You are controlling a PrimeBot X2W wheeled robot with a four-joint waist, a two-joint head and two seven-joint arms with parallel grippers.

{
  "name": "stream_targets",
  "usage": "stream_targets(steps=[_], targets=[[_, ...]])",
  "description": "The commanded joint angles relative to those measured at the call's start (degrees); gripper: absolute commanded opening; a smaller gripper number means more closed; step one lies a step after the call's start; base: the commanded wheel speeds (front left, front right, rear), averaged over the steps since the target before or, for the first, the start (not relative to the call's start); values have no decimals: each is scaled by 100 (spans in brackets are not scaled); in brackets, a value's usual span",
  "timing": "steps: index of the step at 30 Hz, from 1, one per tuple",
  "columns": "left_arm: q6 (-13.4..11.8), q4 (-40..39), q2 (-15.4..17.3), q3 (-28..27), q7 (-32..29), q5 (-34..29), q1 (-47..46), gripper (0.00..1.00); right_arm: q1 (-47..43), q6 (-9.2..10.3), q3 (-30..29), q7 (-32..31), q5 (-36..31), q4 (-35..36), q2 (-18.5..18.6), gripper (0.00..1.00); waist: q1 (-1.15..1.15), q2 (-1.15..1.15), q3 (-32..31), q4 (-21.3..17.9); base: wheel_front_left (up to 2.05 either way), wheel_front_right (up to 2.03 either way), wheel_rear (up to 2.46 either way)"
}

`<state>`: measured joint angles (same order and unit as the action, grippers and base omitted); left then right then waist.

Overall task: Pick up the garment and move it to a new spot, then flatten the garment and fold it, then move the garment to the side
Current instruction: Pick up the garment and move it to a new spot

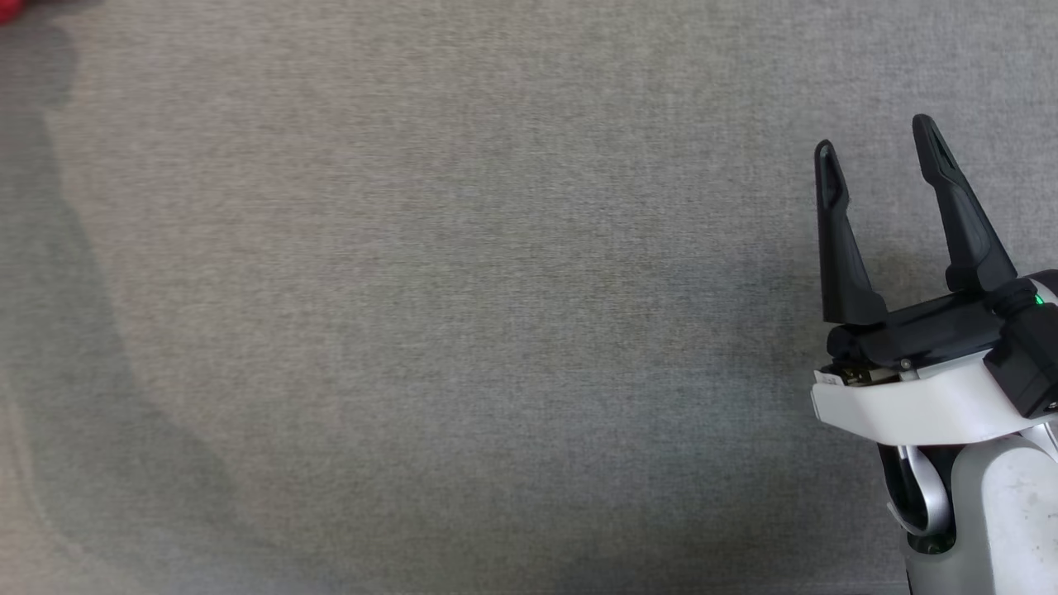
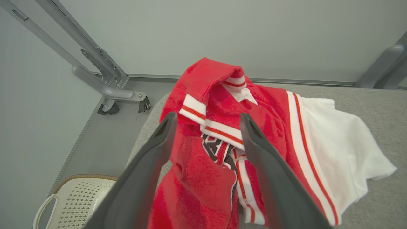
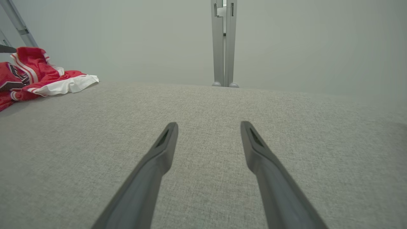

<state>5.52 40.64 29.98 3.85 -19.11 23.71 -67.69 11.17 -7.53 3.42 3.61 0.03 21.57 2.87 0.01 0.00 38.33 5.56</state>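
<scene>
The garment (image 2: 270, 127) is a red and white top with striped trim and a dark print, lying crumpled near a corner of the grey table (image 2: 381, 105). My left gripper (image 2: 208, 119) hovers just above it, open, its two dark fingers straddling the bunched red middle with nothing between them. In the right wrist view the garment (image 3: 35, 76) lies far off at the upper left. A red sliver of the garment (image 1: 12, 8) shows at the head view's top left corner. My right gripper (image 1: 876, 149) stands open over bare cloth at the right, well away from the garment.
A cream perforated basket (image 2: 73, 200) stands on the floor below the table's corner. Grey metal frame legs (image 2: 105, 82) rise beside it, and a grey upright post (image 3: 224, 41) stands behind the table's far edge. The grey table surface (image 1: 463, 314) spreads wide to the left of my right gripper.
</scene>
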Motion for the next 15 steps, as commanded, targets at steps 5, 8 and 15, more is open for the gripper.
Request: stream_targets(steps=[5, 8, 15], targets=[[-69, 232, 186, -31, 107, -59, -206, 100, -1, 9, -14, 82, 42, 21, 3, 100, -1, 0, 491, -457, 0, 0, 0], [-124, 428, 240, -52, 221, -81, -240, 100, 2, 9, -1, 105, 64, -17, 4, 100, -1, 0, 475, -492, 0, 0, 0], [-209, 659, 214, 19, 558, -145, -301, 4, 44, 9, 6, 183, 90, -42, 5, 100, -1, 0, 415, -486, 0, 0, 0]])
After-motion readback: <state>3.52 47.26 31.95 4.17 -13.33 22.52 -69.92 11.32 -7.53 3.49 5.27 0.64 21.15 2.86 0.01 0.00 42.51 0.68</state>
